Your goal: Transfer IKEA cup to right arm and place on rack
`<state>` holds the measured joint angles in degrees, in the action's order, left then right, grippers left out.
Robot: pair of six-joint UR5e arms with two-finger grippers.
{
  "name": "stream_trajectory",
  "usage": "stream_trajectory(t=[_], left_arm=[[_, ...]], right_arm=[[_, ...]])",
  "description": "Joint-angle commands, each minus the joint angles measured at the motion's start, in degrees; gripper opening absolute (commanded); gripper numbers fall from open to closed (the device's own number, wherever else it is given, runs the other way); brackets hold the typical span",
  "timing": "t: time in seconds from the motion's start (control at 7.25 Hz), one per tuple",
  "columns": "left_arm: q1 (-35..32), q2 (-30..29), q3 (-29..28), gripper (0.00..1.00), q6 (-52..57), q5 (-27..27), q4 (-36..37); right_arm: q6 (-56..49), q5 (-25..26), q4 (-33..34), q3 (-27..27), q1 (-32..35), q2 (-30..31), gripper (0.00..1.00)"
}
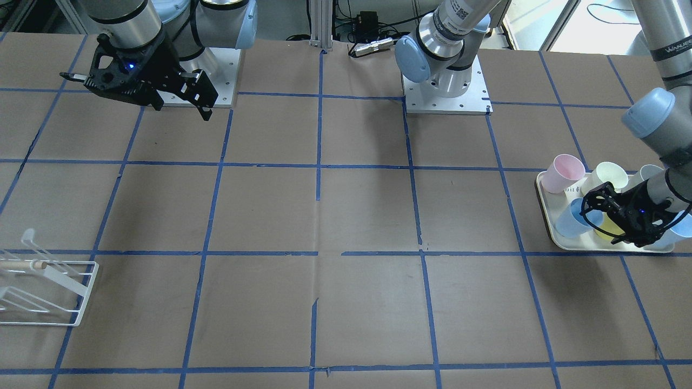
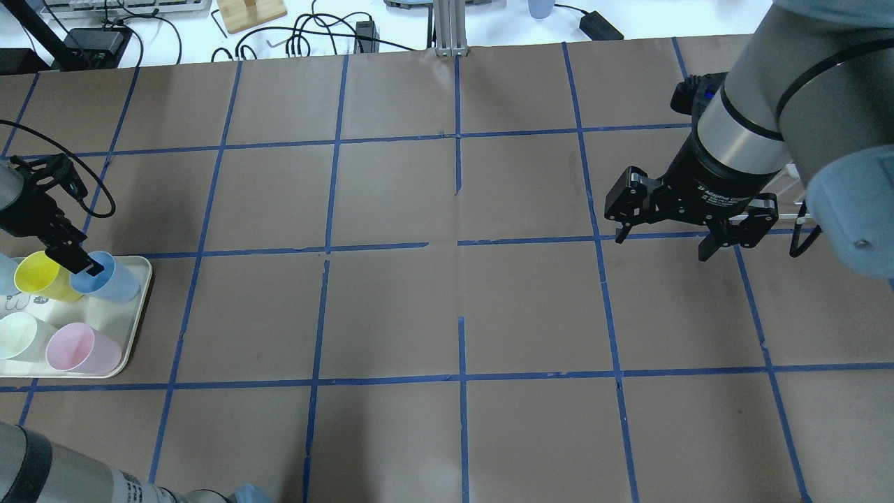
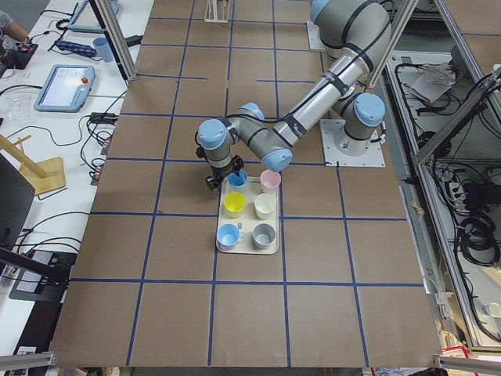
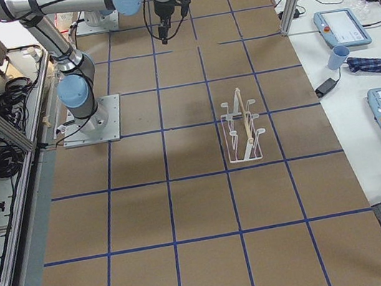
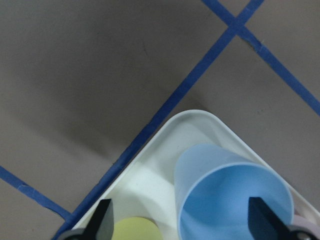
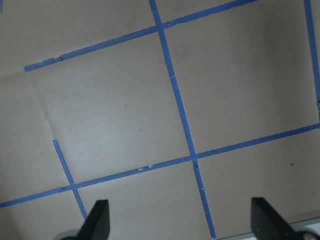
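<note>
Both pairs of jaws stand wide apart, and neither holds anything. The left gripper [image 5: 181, 222] has one fingertip [image 5: 262, 220] over the mouth of the IKEA cup [image 2: 115, 281] and the other outside its wall; I cannot tell whether either touches it. The right gripper [image 2: 663, 243] hovers over the table [image 2: 391, 314], brown paper gridded with blue tape.

The cup, smooth tapered pale blue plastic, stands upright with its long axis vertical and its mouth up, in a corner of a cream, round-cornered tray [image 5: 160, 150]. The tray also holds a yellow cup [image 2: 42, 276], a pink cup [image 2: 73, 347], a cream cup [image 2: 17, 335], a grey cup [image 3: 263, 235] and a second blue cup [image 3: 228, 235].

The rack [image 1: 54, 294], white wire with a wooden dowel, sits well apart, towards the table's other end.
</note>
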<state>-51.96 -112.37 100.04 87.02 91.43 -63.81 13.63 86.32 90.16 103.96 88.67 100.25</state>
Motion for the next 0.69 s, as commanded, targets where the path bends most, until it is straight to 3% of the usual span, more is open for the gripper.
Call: stream_trajectory(t=[0.0, 0.41, 0.55], left_arm=[[0.02, -1.01, -0.11, 0.56, 0.07, -0.02, 0.35], [-0.07, -0.84, 0.32, 0.00, -0.10, -0.02, 0.36], [-0.07, -0.66, 0.41, 0.00, -0.19, -0.02, 0.18]], right_arm=[[0.07, -0.19, -0.77, 0.71, 0.01, 2.39, 1.00], [-0.01, -4.22, 0.01, 1.86, 0.01, 2.49, 1.00], [0.08, -4.14, 0.10, 1.25, 0.01, 2.40, 1.00]])
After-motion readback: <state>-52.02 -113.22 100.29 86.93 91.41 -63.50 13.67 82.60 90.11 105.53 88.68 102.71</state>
